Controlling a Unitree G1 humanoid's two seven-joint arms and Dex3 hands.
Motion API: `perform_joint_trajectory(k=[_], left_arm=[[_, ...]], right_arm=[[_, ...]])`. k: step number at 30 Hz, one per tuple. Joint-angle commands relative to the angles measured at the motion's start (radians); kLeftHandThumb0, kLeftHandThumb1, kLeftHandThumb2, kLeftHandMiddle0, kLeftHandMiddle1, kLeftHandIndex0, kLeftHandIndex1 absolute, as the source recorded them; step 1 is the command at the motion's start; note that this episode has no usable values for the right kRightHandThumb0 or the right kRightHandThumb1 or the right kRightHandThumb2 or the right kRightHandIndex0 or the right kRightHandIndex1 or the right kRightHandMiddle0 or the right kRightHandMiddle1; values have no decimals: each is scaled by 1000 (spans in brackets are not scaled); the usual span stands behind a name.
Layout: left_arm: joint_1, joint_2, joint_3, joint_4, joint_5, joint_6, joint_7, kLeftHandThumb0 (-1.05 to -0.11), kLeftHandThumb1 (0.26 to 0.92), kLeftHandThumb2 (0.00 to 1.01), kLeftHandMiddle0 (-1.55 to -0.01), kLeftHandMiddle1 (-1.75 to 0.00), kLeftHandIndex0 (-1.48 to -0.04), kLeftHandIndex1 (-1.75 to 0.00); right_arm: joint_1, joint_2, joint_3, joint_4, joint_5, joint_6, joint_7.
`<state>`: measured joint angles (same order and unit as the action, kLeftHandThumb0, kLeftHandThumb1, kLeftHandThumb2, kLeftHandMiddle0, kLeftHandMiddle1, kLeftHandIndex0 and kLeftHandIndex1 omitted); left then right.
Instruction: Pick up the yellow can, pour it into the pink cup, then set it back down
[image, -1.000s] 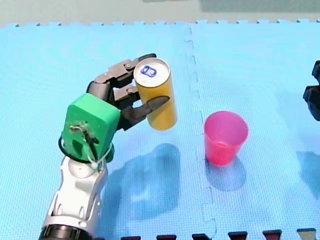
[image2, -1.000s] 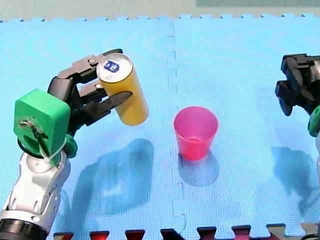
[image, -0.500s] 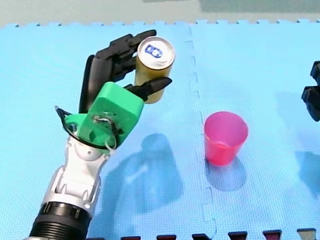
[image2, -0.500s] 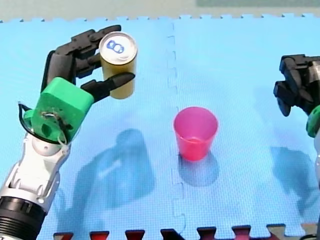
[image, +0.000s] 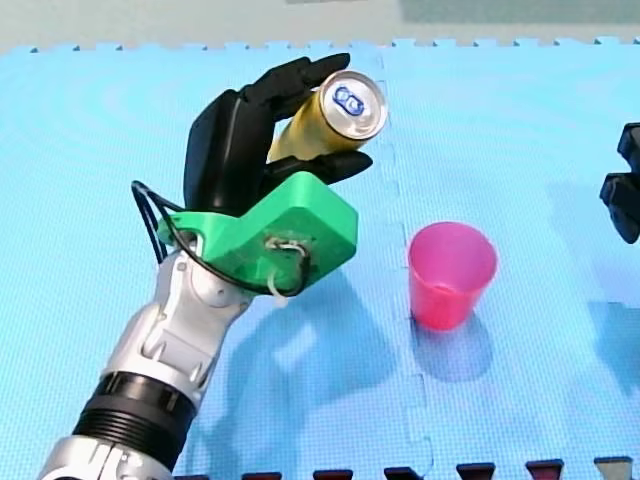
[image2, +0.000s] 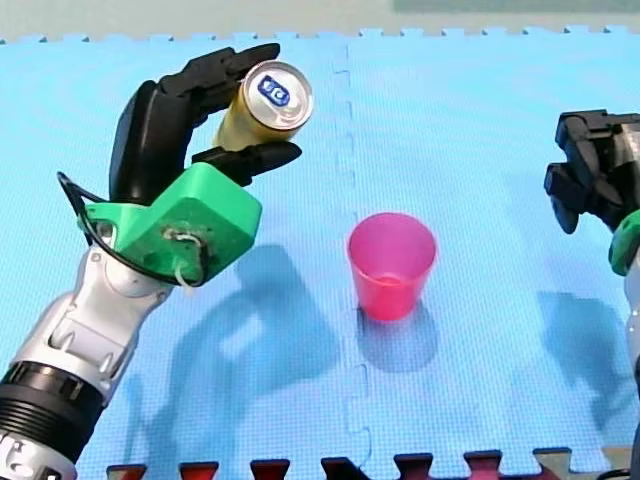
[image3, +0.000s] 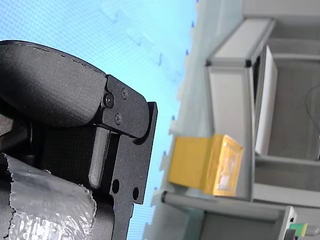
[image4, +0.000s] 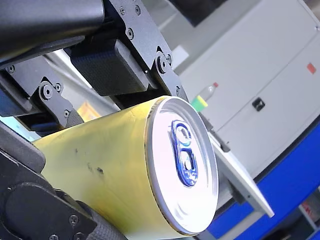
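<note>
Over the left half of the blue foam mat (image: 520, 130): the robot's left hand (image: 245, 140) is raised clear of the surface, its black fingers (image: 290, 80) closed around a yellow aluminium can with a silver lid and blue pull-tab (image: 335, 112).
Can's place: in that grasp, above the mat and just left of the jigsaw seam (image: 395, 190). The second wrist view shows its lid (image4: 182, 160) projecting past the fingers.
Long axis: tilted well off upright, with the lid pointing up and to the right and the base hidden toward the palm.
Cup: a translucent pink plastic cup (image: 452, 275) stands upright on the mat just right of the seam.
Cup from can: to the right and nearer the robot, apart, so the lid is not yet over its mouth.
Nearer hand: the left. The right hand (image2: 590, 180) sits at the mat's right edge, well apart from the cup, and I cannot tell its state.
Next move, as I judge it: carry the can right and toward the robot, then tip the lid down.
</note>
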<state>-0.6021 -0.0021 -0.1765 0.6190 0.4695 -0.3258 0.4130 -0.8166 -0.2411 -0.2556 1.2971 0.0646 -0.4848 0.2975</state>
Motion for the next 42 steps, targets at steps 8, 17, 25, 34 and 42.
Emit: perform_joint_trajectory(k=[8, 17, 25, 34, 42], left_arm=[[-36, -10, -62, -1, 44, 37, 10, -522, 808, 3, -1342, 0, -1209, 0], [-38, -59, -104, 0, 20, 17, -24, -551, 817, 2, -1319, 0, -1166, -4], [-70, -58, -153, 62, 91, 6, 28, -493, 789, 0, -1197, -825, -1184, -1], [-105, -40, -201, 117, 160, 7, 83, -428, 838, 15, -906, -1577, -1174, -1], [-118, -16, -290, 151, 313, 66, 236, -413, 863, 7, -855, -1555, -1152, -1]], right_arm=[[5, 4, 1, 6, -6, -14, -5], [7, 6, 11, 6, -20, -21, -16], [7, 11, 21, 5, -33, -11, -31], [7, 9, 18, 3, -28, 0, -35], [8, 12, 19, 3, -30, -2, -44]])
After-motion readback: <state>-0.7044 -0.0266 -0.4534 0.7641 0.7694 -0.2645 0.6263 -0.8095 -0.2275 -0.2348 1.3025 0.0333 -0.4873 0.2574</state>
